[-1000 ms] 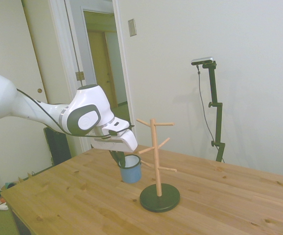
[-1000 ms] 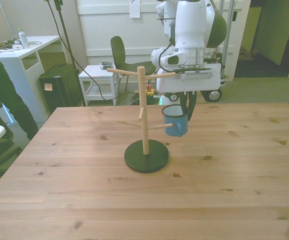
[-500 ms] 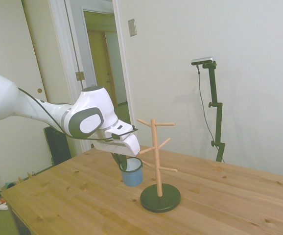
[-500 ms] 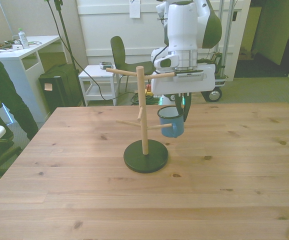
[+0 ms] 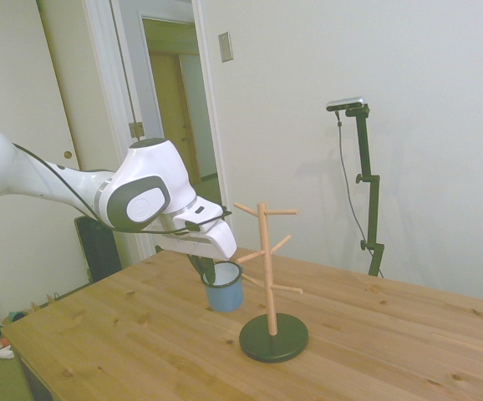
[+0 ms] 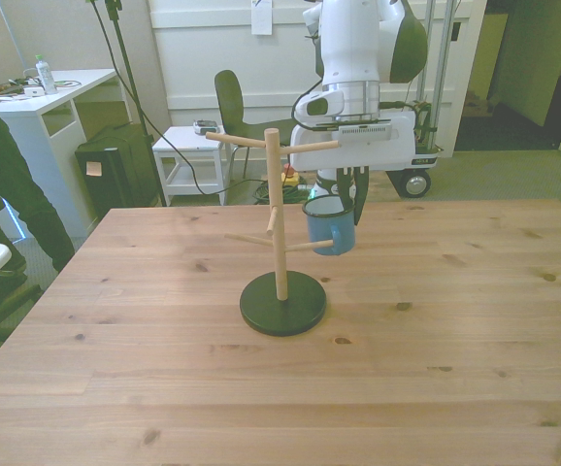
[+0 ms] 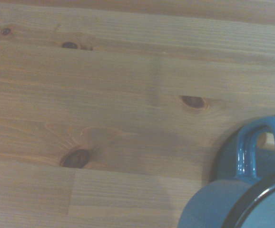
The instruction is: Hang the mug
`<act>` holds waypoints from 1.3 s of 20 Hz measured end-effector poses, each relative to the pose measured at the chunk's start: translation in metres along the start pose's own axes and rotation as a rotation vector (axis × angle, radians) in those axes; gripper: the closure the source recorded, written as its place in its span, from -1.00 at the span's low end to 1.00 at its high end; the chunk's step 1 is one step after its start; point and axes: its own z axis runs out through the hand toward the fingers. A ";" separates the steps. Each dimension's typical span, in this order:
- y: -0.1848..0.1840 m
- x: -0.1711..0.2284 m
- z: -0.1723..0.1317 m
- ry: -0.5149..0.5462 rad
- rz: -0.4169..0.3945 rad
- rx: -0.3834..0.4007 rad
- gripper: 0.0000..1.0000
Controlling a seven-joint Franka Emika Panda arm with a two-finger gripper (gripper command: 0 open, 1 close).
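One small light-blue enamel mug [image 6: 331, 224] hangs upright in the gripper [image 6: 346, 199], clamped at its rim, above the wooden worktop [image 6: 436, 320], just beside the wooden peg tree [image 6: 279, 248]. No readable writing.

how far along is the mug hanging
Done: the small light-blue enamel mug is gripped at its rim by the white arm's gripper and lifted off the wooden table. In hand: it hangs beside the wooden peg tree. Left: its handle is on no peg yet.
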 end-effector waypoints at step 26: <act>0.017 0.013 0.019 -0.093 0.063 -0.004 -1.00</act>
